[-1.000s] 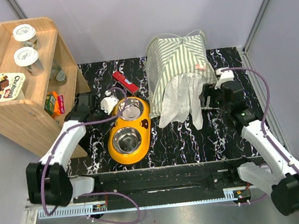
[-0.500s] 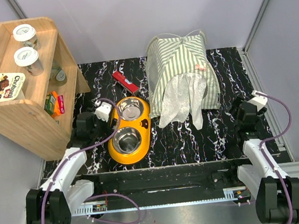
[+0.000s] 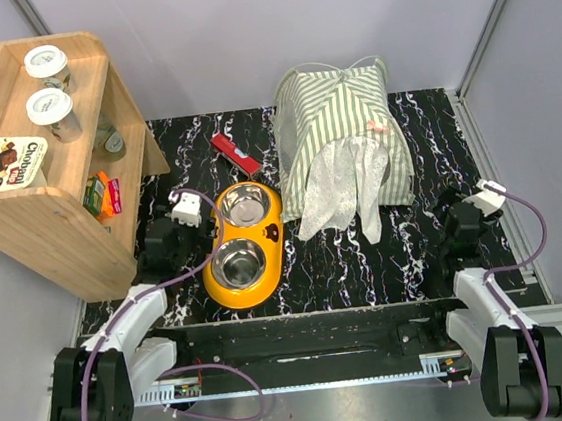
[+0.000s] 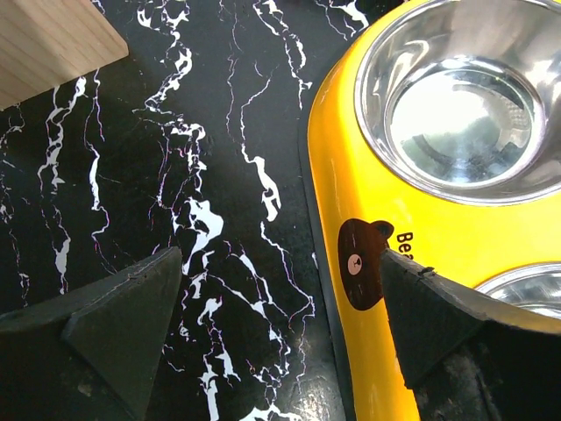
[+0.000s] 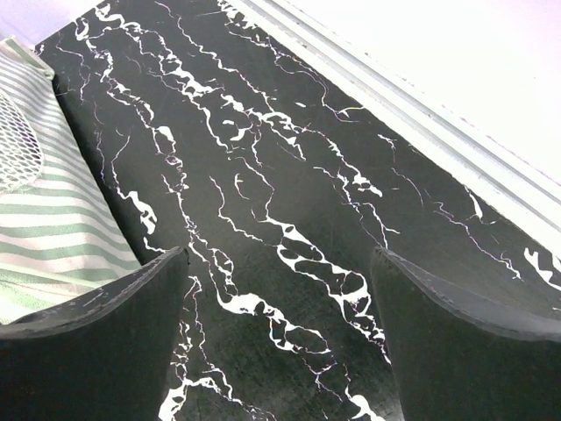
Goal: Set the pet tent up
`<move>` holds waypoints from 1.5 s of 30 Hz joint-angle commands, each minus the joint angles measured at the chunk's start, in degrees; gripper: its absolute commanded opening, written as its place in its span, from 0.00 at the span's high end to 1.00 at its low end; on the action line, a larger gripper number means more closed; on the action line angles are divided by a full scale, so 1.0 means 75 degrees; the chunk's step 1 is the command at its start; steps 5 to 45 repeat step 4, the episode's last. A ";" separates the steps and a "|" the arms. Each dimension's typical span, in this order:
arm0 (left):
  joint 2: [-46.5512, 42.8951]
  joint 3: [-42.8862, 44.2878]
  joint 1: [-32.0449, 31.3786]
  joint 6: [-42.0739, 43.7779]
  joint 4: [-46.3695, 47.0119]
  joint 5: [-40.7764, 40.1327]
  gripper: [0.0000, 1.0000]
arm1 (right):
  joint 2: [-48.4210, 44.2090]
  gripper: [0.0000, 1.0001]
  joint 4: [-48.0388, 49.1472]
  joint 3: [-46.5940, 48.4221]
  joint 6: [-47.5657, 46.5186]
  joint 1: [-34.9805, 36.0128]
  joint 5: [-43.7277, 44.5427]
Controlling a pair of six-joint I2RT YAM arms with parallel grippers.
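Observation:
The pet tent [image 3: 341, 134] stands upright at the back middle of the black marbled table, green-and-white striped, with white lace curtains [image 3: 344, 189] hanging down its front. Its striped edge [image 5: 53, 219] and a bit of white mesh [image 5: 13, 149] show at the left of the right wrist view. My right gripper [image 3: 458, 220] [image 5: 280, 298] hangs open over bare table to the right of the tent, touching nothing. Over the table, my left gripper [image 3: 171, 237] [image 4: 276, 307] is open and empty beside the yellow feeder, far from the tent.
A yellow double-bowl pet feeder [image 3: 263, 234] [image 4: 368, 202] lies left of the tent. A wooden shelf [image 3: 30, 212] [image 4: 44, 35] with cups and snack packs stands at the far left. A red packet [image 3: 236, 154] lies behind the feeder. A white rail [image 5: 421, 114] borders the table's right side.
The right arm has moved right and slightly toward the near edge. The right gripper has left the tent's right side and moved away from it. The tent stands as before.

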 commanded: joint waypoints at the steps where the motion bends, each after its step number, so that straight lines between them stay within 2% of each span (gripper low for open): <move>1: -0.0005 -0.0043 0.0036 -0.0005 0.0702 0.0195 0.01 | 0.0002 0.11 0.0747 -0.0183 0.0212 -0.0014 0.0228; 4: -0.0122 -0.0067 0.0036 -0.0179 0.0773 -0.0049 0.01 | 0.0130 0.11 0.0970 -0.0207 0.0224 -0.0026 0.0146; 45: -0.0122 -0.0067 0.0036 -0.0179 0.0773 -0.0049 0.01 | 0.0130 0.11 0.0970 -0.0207 0.0224 -0.0026 0.0146</move>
